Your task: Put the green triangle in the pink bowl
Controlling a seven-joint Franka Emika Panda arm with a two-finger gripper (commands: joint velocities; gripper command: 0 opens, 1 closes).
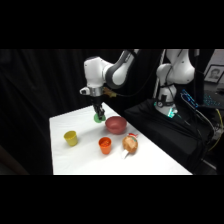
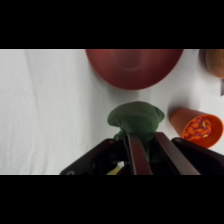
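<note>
Three vessels we see on the desk point(image 1: 65, 155): the pink bowl point(image 1: 115, 124), empty; an orange cup point(image 1: 105, 145), speckled inside; a yellow cup point(image 1: 71, 137). Just beside the bowl, our gripper's point(image 2: 146, 140) fingers point(image 2: 136, 155) clamp the green triangle point(image 2: 136, 119).

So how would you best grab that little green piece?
From straight above, pinching its narrow sides. The green triangle is small and up in the air near the pink bowl, and the end effector already holds it that way.
</note>
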